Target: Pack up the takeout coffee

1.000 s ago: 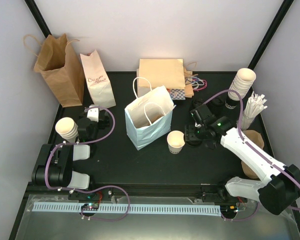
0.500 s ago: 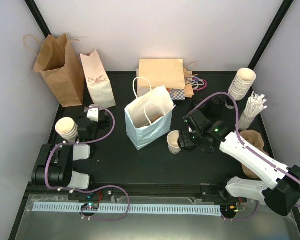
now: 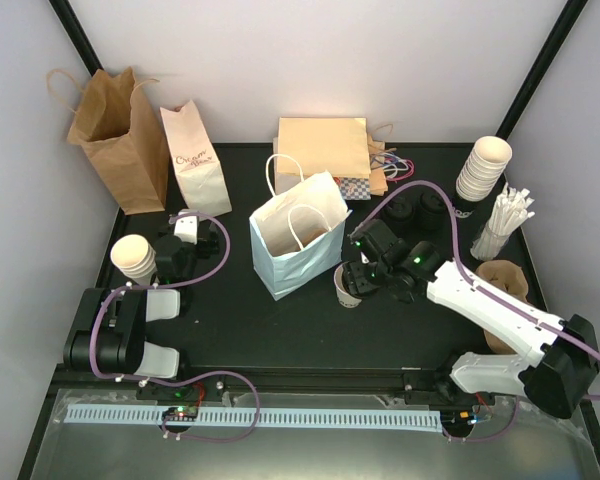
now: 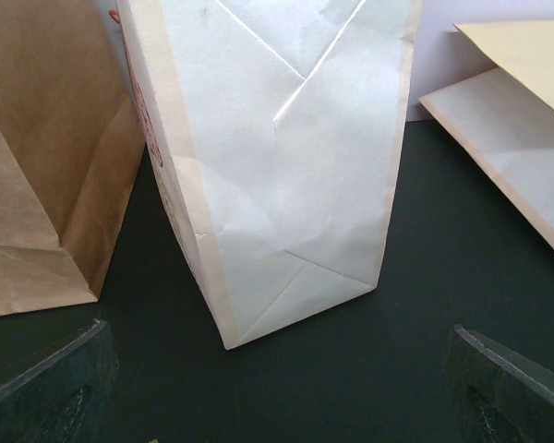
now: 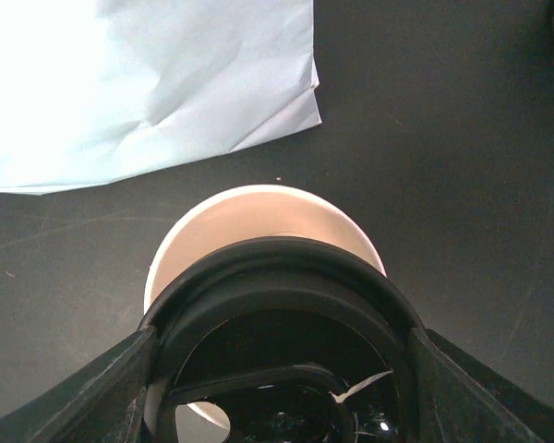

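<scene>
Sitting just right of the middle in the top view, the cream paper cup stands upright on the dark tabletop, just beside the lower right corner of the white handled bag. Your right pincer is clamped on the black lid, holding it partly over the cup's mouth; you cannot tell whether they touch. Your left pincer, at the left, gapes fully with nothing in it, facing the printed white bag and the brown bag.
</scene>
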